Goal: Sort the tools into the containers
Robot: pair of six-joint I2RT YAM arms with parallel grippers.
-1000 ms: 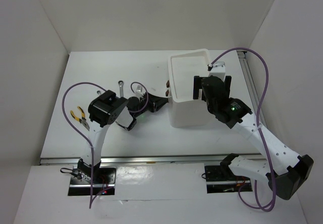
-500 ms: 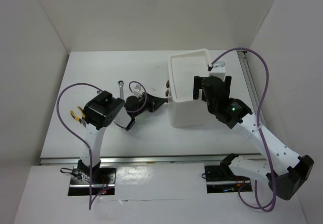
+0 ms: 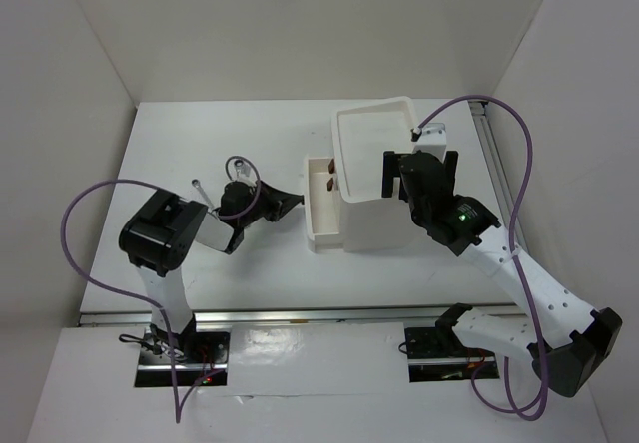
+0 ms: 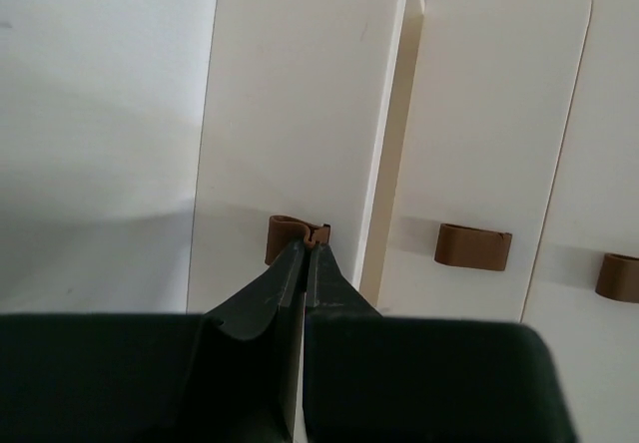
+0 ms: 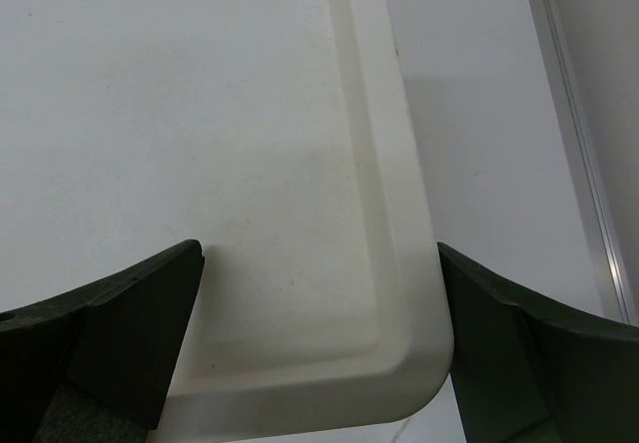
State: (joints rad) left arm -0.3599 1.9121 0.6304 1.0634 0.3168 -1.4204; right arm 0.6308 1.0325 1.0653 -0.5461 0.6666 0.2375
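As seen from overhead, layout: the white box unit (image 3: 374, 225) sits on the table (image 3: 250, 263) toward 2 o'clock of its middle, with one arm on either side of it.
Drawer: one white drawer (image 3: 321, 211) stands out from the box toward 9 o'clock, and its inside shows bare white.
Left gripper: the left gripper (image 3: 297, 201) lies low at 9 o'clock of that drawer, pointing toward 3 o'clock at its front.
Left grip: its fingers (image 4: 270, 293) are pressed to a thin slit, with the tips on the lower edge of the brown drawer handle (image 4: 295, 235).
Neighbouring fronts: two more brown handles (image 4: 473, 245) (image 4: 621, 275) sit on the fronts at 3 o'clock of the gripped one.
Top tray: the rimmed top tray (image 3: 371, 111) crowns the box.
Right gripper: the right gripper (image 3: 419, 162) hangs over the tray's 4 o'clock corner.
Right grip: its fingers (image 5: 110, 333) are spread wide and hold nothing, and the tray's rounded corner lies between them without touching.
Tools: one slim silver tool (image 3: 201, 187) lies on the table at 9 o'clock of the left gripper, well apart from the drawer. I cannot tell what kind of tool it is.
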